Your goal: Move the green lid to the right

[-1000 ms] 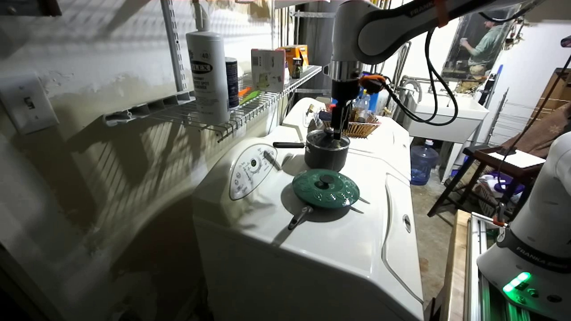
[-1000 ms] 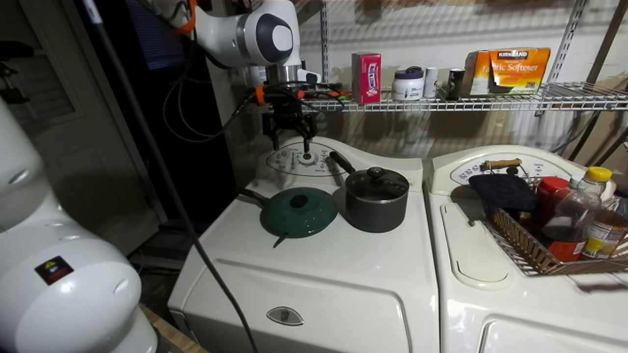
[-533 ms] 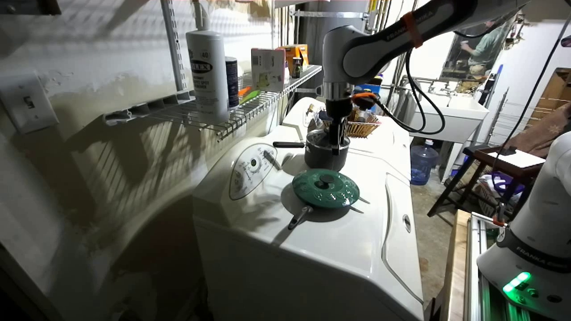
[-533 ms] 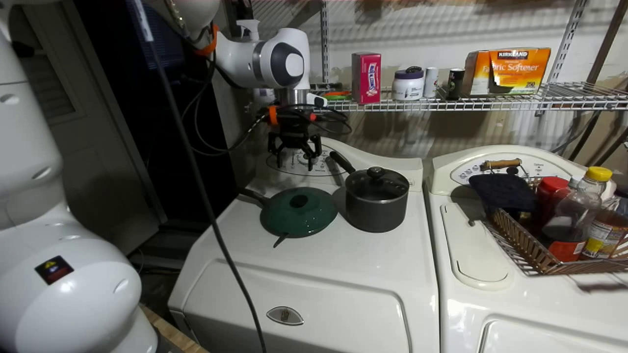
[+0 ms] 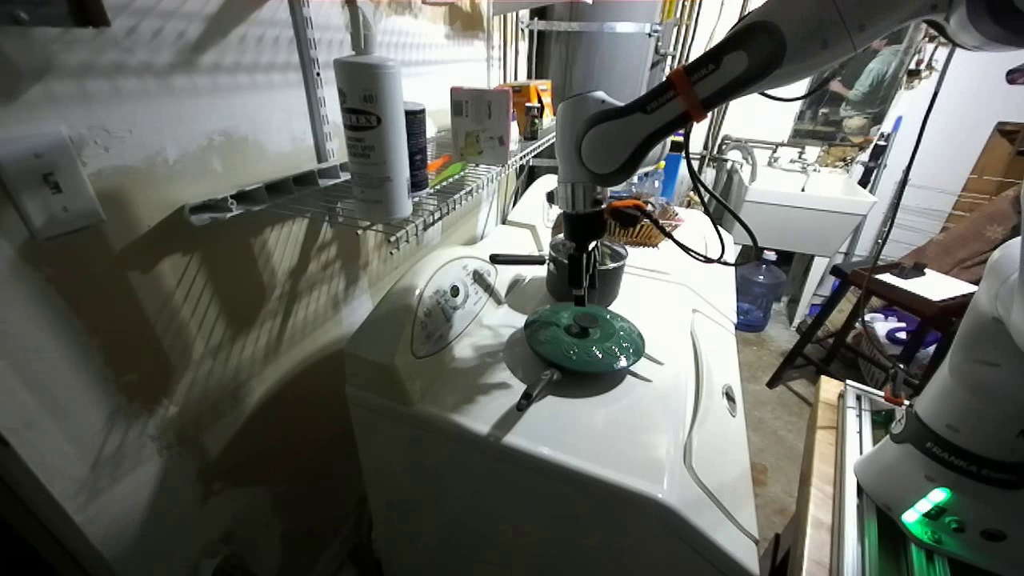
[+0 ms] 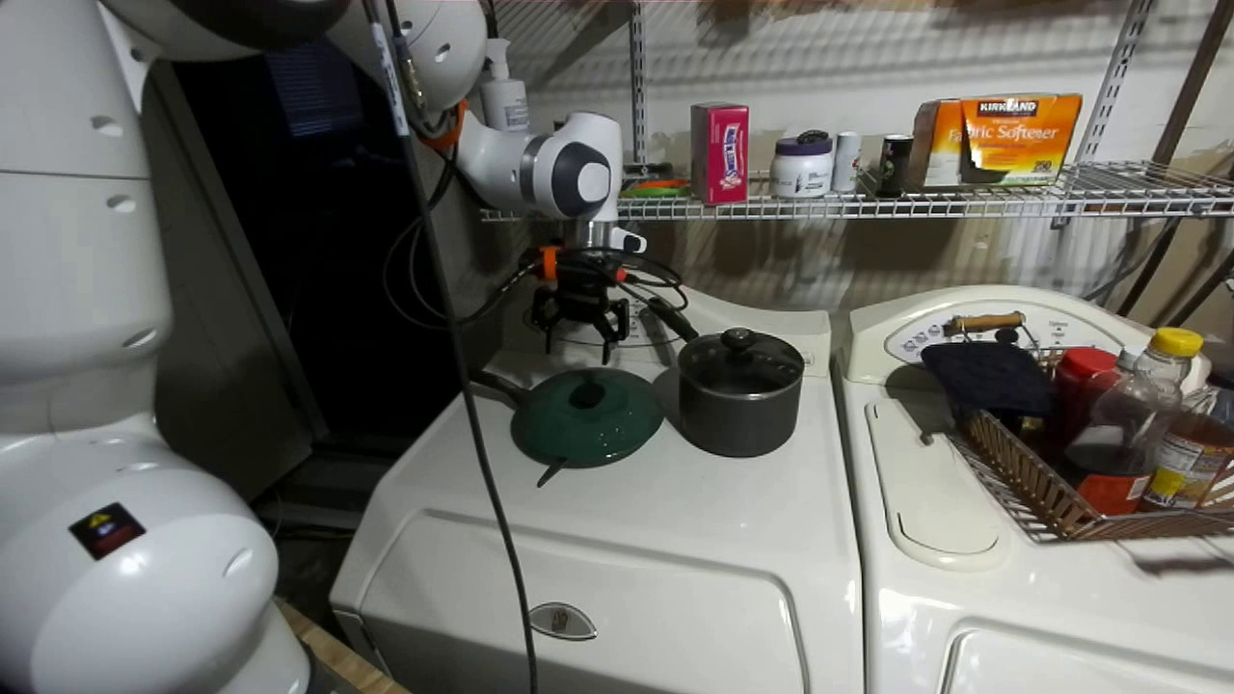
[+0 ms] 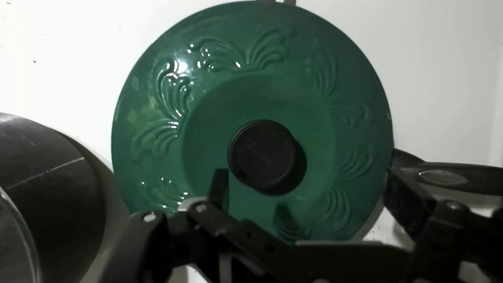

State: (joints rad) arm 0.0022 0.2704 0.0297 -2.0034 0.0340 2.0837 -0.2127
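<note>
We judge this pre-grasp: our black two-fingered tool (image 6: 578,353), spread and empty above the glossy round green lid (image 6: 588,427), must next squarely straddle its round black knob (image 7: 262,152).

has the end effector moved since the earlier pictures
Yes: in an exterior view, the end effector has come down relative to the wire shelf, toward the green lid.

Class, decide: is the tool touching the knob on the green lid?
Apart. In an exterior view, the open tool ends short of the knob, with white appliance top showing between the tool and the green lid.
</note>
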